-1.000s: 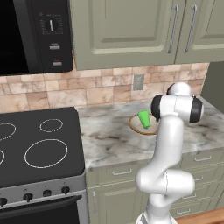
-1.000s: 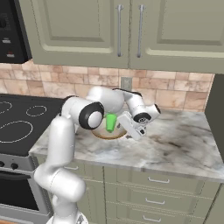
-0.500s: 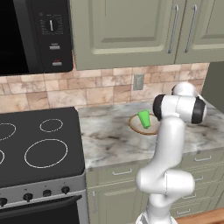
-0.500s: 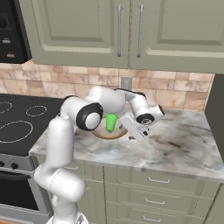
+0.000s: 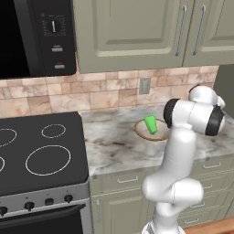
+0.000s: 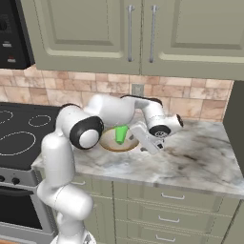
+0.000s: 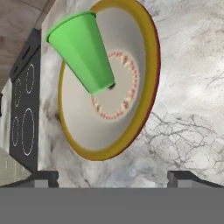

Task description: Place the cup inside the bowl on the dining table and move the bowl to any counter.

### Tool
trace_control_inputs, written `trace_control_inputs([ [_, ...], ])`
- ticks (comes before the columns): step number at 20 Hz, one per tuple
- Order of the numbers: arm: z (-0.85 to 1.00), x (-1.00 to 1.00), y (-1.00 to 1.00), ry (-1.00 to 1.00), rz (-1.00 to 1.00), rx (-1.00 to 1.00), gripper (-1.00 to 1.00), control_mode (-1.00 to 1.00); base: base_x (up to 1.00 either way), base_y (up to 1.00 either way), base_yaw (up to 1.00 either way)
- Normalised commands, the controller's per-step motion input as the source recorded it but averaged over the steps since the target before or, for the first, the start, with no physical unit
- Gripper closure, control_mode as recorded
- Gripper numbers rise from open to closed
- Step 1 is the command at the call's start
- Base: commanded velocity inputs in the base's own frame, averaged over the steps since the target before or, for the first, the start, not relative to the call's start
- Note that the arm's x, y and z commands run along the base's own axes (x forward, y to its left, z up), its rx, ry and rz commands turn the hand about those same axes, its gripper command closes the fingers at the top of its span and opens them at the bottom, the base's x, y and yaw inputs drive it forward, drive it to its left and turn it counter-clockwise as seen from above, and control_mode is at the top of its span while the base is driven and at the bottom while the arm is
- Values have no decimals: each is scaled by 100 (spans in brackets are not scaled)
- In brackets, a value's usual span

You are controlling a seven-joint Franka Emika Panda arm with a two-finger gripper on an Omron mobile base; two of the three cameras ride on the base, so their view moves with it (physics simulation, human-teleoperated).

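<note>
my hand (image 6: 151, 143): spread wide, holding nothing | ahead of it: bowl (image 7: 144, 87) with cup (image 7: 81, 46) inside | veined marble worktop (image 6: 200, 159), brick backsplash (image 6: 190, 97) beyond, stove (image 5: 39, 151) alongside

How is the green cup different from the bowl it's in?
The cup is bright green all over; the bowl is beige inside with a yellow-brown rim. The cup is tall and narrow; the bowl is wide and shallow. The cup lies tipped inside the bowl, while the bowl sits on the marble counter. Both are round, open-topped and free of the open gripper.
</note>
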Motion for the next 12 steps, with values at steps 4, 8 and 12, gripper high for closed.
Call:
trace_control_inputs([
  [4,5,-93,0,-6,0,0,-100,-100,0,0,0],
  [8,9,-100,0,-2,2,-2,-100,-100,0,0,0],
  [12,34,-84,0,0,1,-6,-100,-100,0,0,0],
])
